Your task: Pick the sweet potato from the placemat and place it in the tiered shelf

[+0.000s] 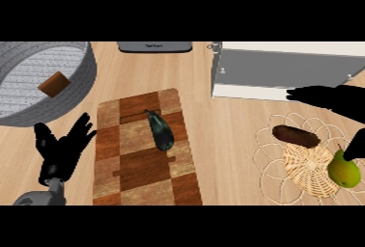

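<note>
We found the sweet potato (296, 136) lying on the round woven placemat (285, 185) near the surface's right edge, at the mat's upper part, untouched. Just beside it, lower on the same mat, lay a green pear (343, 171). The right hand (341, 103) hovered above and beyond the sweet potato, its fingers (303, 93) stretched out flat and holding nothing, reaching over the front edge of the tiered shelf (285, 67) at the surface's far right corner. We saw the thumb (354, 147) hanging down next to the pear. The left hand (63, 147) rested near the surface's left edge, fingers up and spread, empty. A wooden cutting board (143, 164) sat in the middle of the surface with a dark eggplant (160, 130) on it. A grey basket (71, 91) at the far left corner held a brown block (54, 84).
</note>
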Tool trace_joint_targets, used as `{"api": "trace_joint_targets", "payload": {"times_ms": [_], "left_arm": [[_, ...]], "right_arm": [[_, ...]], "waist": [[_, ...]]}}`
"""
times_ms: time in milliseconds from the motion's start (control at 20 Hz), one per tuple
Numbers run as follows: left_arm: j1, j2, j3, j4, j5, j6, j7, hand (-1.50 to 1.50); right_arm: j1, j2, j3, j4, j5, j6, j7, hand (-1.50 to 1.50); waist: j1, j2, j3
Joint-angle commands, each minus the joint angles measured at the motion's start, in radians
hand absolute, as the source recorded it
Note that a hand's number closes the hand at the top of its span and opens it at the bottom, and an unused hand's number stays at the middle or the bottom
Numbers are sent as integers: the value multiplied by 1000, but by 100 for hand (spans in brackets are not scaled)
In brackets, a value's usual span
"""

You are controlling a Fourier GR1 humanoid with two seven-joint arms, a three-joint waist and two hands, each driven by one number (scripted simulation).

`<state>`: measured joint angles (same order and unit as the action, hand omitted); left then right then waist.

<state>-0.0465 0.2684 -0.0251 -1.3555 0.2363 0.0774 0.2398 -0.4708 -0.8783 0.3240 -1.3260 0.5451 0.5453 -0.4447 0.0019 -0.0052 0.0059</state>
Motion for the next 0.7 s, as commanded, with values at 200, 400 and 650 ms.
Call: {"api": "trace_joint_targets", "payload": {"times_ms": [200,400,650], "left_arm": [[-6,-21,16,-6,-30,-8,39,0],[23,-55,-1,-1,-48,-10,12,0],[-16,-49,40,32,-47,-19,17,0]], "right_arm": [[47,98,-67,-26,128,-7,4,-150],[41,123,-70,69,205,-58,-47,-150],[27,206,-75,81,292,-95,10,-150]], "waist": [[1,5,-6],[5,6,-6],[5,6,-6]]}}
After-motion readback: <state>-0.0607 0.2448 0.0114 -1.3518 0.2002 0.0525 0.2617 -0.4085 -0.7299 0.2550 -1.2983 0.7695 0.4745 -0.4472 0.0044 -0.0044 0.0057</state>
